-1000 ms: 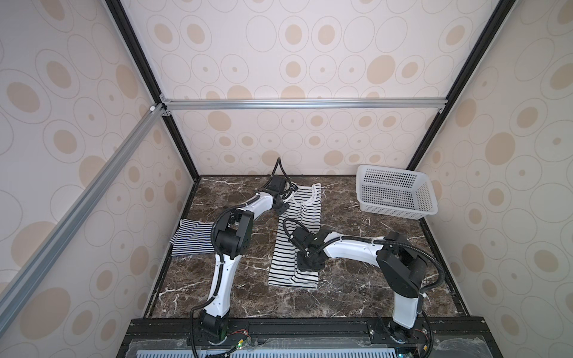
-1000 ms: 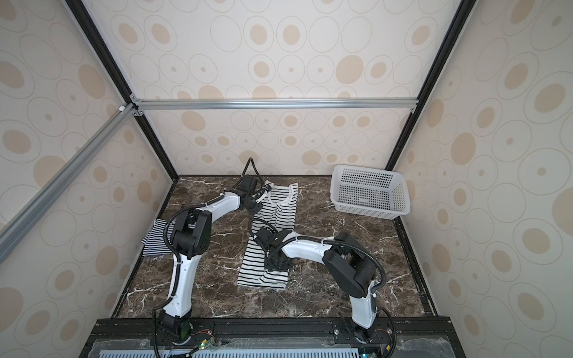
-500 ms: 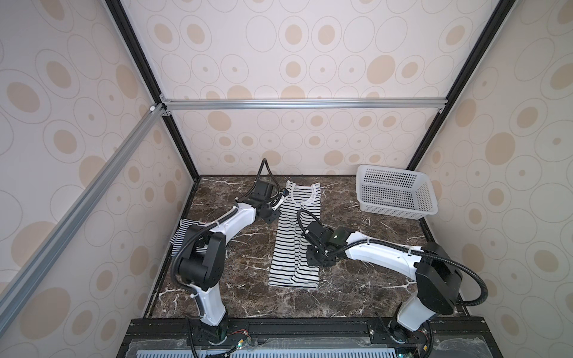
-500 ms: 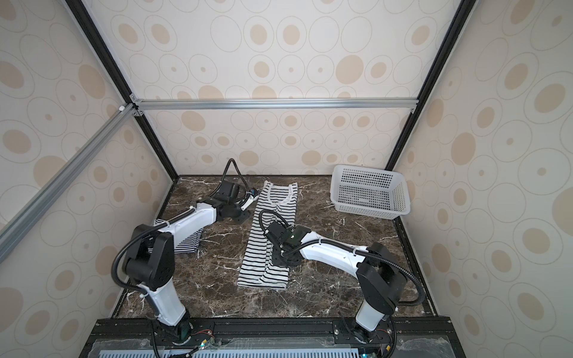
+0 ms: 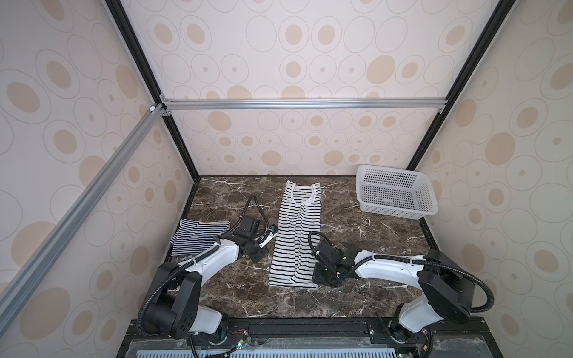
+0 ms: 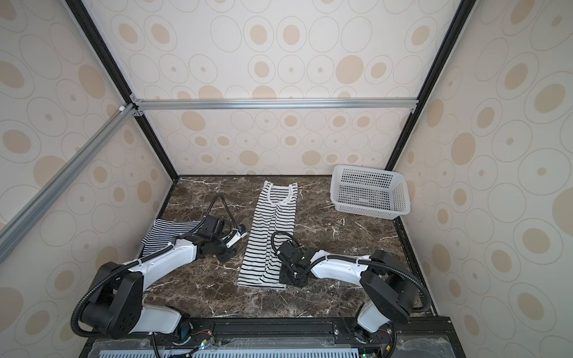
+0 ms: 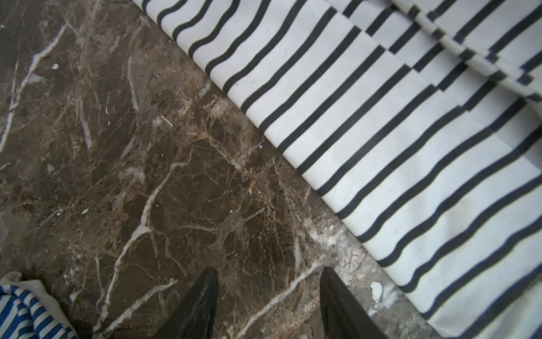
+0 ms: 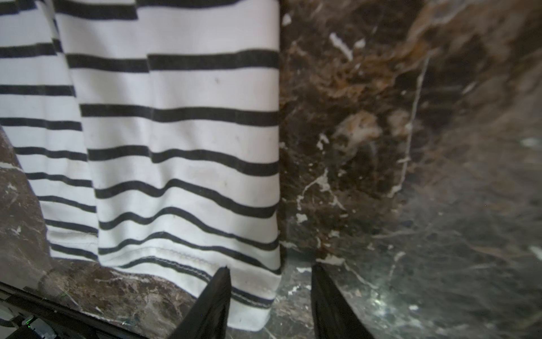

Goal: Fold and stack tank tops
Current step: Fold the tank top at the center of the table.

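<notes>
Marble table (image 5: 356, 235). Wide-striped tank top (image 5: 294, 235) at centre, folded narrow, flat. Long axis 12–6, neckline toward 12, hem toward 6. White basket (image 5: 390, 178) at 2. Narrow-striped tank top (image 5: 198, 237) at 9, by table edge. Right gripper (image 8: 271, 265) at hem's 4 o'clock corner, fingers apart. Left gripper (image 7: 269, 270) over bare marble between tops, fingers apart, nothing between.

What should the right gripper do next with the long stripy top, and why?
Probably close the right gripper on the hem corner of the wide-striped tank top: its open jaws straddle that corner, and the top lies in a long strip.
</notes>
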{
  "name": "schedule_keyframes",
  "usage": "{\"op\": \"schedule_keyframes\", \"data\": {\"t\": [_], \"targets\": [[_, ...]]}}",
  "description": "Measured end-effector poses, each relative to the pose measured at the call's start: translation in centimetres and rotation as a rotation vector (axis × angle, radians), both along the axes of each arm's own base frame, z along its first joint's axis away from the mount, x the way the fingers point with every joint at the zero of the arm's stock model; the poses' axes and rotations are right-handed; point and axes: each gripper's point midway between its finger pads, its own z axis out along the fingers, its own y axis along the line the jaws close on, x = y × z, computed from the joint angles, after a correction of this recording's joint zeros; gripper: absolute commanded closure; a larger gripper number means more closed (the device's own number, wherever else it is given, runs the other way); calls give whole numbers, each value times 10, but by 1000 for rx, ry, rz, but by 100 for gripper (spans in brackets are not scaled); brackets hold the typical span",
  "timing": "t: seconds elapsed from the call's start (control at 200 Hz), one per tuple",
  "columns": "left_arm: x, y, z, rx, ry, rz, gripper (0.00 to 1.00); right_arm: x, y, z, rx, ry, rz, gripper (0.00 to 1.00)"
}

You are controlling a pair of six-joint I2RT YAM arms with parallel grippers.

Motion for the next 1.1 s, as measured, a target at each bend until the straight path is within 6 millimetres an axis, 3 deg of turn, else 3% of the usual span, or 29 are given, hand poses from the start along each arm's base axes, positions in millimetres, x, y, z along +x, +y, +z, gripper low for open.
{"op": "schedule_keyframes", "data": {"t": [0.41,0.585,0.725,0.86,1.1], "targets": [[-17,2,-2,-20,4,-17,44,-8,7,-2,42,19,-71,62],[-23,4,-4,-15,7,-26,43,-9,6,-3,42,31,-98,72],[-29,4,-6,-12,19,-41,42,-10,6,-5,38,35,-106,86],[-42,-1,-6,-24,46,-94,42,-10,5,-5,31,30,-102,93],[-79,-27,6,-68,32,-275,38,0,7,10,16,-17,-73,93]]}}
